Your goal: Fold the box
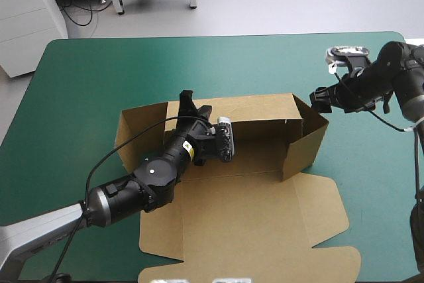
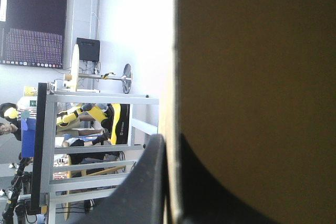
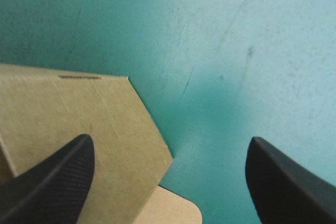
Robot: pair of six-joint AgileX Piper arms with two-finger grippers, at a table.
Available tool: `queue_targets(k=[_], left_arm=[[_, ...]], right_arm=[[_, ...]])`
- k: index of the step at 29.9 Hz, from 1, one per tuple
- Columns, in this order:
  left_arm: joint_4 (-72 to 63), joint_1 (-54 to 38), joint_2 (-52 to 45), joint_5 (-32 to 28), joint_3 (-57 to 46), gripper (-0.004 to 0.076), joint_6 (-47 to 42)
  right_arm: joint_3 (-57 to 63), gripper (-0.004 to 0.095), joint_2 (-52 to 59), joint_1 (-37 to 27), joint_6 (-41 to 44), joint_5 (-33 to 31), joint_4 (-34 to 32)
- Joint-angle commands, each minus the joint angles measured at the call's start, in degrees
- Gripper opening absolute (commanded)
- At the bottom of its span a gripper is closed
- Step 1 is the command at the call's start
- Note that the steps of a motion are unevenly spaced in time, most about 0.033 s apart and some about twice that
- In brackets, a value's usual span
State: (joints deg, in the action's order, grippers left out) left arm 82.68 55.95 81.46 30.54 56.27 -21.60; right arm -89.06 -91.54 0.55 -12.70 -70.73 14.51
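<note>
**Box folding: wall-forming step.** Nearest the robot, the lid panel [image 1: 252, 230] of the brown box [image 1: 265, 164] lies flat on the teal-green worktop [image 1: 86, 77] with its tabs spread. Beyond it, at the middle of the worktop, the box stands as a partly formed tray. Its rear wall [image 1: 265, 107] is upright, its right end wall [image 1: 306, 140] is raised at an angle, and its left end flap [image 1: 132, 130] splays outward.

The left end effector [image 1: 189, 105] reaches across the tray floor and is clamped on the rear wall's top edge near its left end. In the left wrist view its 2 black fingers [image 2: 144, 182] are all but together, with the board edge between them.

Farther right, the right end effector [image 1: 322, 101] hovers just beside the end wall's outer corner and touches nothing. Its fingers [image 3: 58, 177] stand wide apart with part of the end wall between them.

Judged state: the walls are raised but not yet tucked. The next move likely calls for the left grip to steady the rear wall while the right end effector presses the end wall square to it. The left flap would then need raising likewise.
</note>
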Motion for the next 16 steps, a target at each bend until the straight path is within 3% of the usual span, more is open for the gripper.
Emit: queue_targets(k=[1,10,16], left_arm=[[0.6,0.4,-1.8,1.3,1.2,-0.0032,-1.3],[0.6,0.4,-1.8,1.3,1.2,-0.0032,-1.3],[0.6,0.4,-1.8,1.3,1.2,-0.0032,-2.0]], right_arm=[[1.5,0.0716,3.9,-0.3,-2.5,-0.6,1.5],[4.3,0.0716,8.5,-0.3,-7.7,0.5,7.2],[14.2,0.0715,13.7,-0.3,-11.3,6.7,9.2]])
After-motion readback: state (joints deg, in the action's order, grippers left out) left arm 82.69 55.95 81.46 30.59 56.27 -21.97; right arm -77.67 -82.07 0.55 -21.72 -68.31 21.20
